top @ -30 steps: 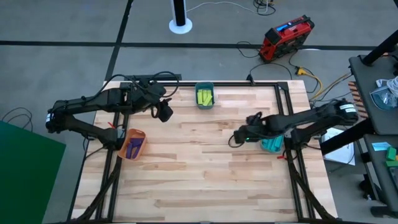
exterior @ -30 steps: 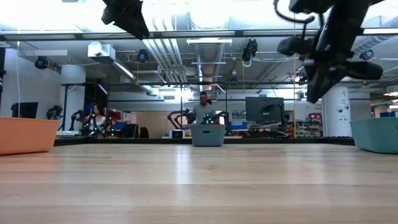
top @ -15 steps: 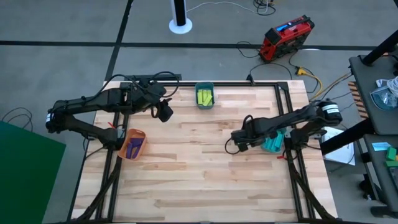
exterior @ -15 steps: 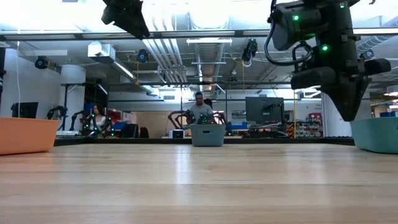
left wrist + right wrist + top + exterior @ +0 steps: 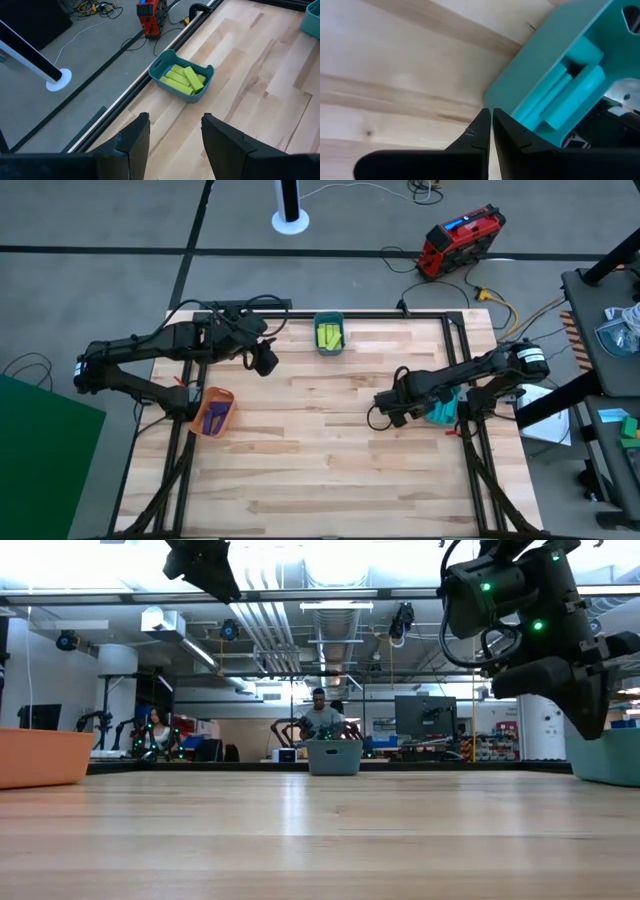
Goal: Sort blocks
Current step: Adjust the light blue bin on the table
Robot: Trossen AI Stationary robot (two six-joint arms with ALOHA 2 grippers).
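The blocks lie sorted in three small bins. Yellow-green blocks (image 5: 184, 79) fill a grey-teal bin (image 5: 329, 336) at the table's far edge. Purple blocks (image 5: 214, 418) lie in an orange bin (image 5: 213, 411) on the left. Cyan-blue blocks (image 5: 559, 89) lie in a teal bin (image 5: 440, 412) on the right. My left gripper (image 5: 175, 125) hangs open, high above the table, left of the grey-teal bin. My right gripper (image 5: 490, 114) is shut, pointing down just left of the teal bin's corner, above the wood.
The wooden tabletop (image 5: 320, 460) has free room across its middle and near half. A black frame rail (image 5: 125, 95) runs along the far edge. Beyond the table are cables, a red device (image 5: 458, 238) on the floor and people (image 5: 322, 718) in the room behind.
My right gripper has moved a little toward the table's near edge and right, down toward the teal bin, and has turned about as it went. It stays shut. The left arm and the bins have kept still.
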